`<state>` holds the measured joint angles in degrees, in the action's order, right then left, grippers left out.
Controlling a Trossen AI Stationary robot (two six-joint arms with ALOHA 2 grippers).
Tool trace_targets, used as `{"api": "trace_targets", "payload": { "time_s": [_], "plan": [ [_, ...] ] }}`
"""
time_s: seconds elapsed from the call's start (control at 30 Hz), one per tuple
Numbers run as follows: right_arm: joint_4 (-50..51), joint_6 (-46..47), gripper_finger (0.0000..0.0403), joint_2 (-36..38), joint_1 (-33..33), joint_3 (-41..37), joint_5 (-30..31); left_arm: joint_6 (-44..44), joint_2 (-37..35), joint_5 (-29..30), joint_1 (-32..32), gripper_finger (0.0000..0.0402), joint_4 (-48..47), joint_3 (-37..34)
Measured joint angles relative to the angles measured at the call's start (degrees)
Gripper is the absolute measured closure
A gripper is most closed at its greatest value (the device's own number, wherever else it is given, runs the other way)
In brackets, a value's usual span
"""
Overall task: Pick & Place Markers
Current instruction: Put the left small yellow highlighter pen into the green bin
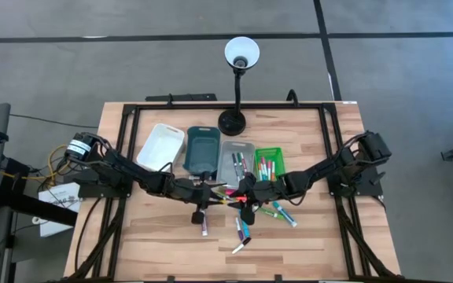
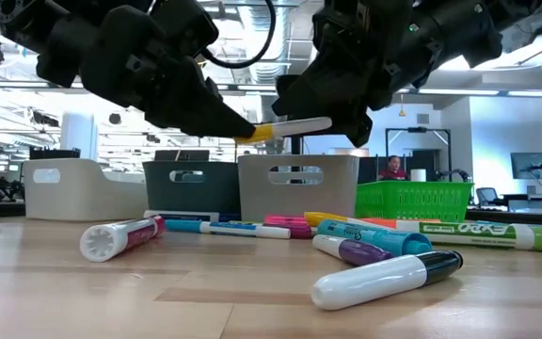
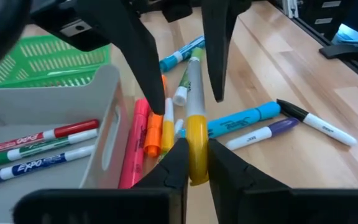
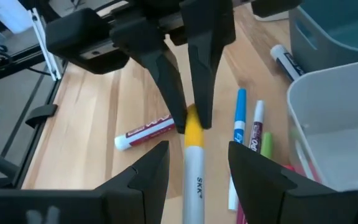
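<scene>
white tray (image 1: 159, 146): leftmost of four in a row near the far edge of the surface (image 1: 163, 244)
dark tray (image 1: 202, 149): next along, just beside the white one
grey tray (image 1: 235, 157): third in the row, three markers lying in it in the left wrist view
green basket (image 1: 270, 161): right end of the row, several markers inside
left gripper (image 3: 191, 163): at mid-surface in front of the trays, fingers (image 3: 174, 163) clenched on the yellow cap end of the held marker
held marker (image 2: 285, 128): grey barrel, yellow cap, lifted clear of the surface and lying about level between the two grippers
right gripper (image 4: 194, 167): meeting the left one head-on; fingers (image 4: 148, 171) released, standing either side of the barrel with a gap on each side
loose markers (image 1: 242, 228): scattered on the surface in front of the trays and toward the near edge, pink, blue, purple, green and black caps among them
lamp (image 1: 239, 59): at the far edge, behind the trays
</scene>
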<state>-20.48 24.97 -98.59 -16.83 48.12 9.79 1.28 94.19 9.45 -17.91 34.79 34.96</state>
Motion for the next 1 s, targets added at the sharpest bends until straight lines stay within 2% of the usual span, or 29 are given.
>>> {"api": "trace_targets", "payload": {
  "time_s": [0.17,0.47,0.77,1.0],
  "plan": [
    [0.8,0.0,0.0251,0.0,0.1,0.0,0.2,0.0,0.0,0.3,0.0,0.0363,0.1,0.0],
    [0.8,0.0,0.0293,0.0,0.1,0.0,0.2,0.0,0.0,2.7,0.0,0.0362,0.4,0.0],
    [2.0,0.0,0.031,0.0,0.2,0.0,0.7,0.0,0.0,3.0,0.0,0.0362,1.3,0.0],
    [2.0,0.0,0.0348,0.1,1.1,0.0,0.5,0.0,0.0,3.2,0.1,0.0359,1.2,0.0]
  ]
}}
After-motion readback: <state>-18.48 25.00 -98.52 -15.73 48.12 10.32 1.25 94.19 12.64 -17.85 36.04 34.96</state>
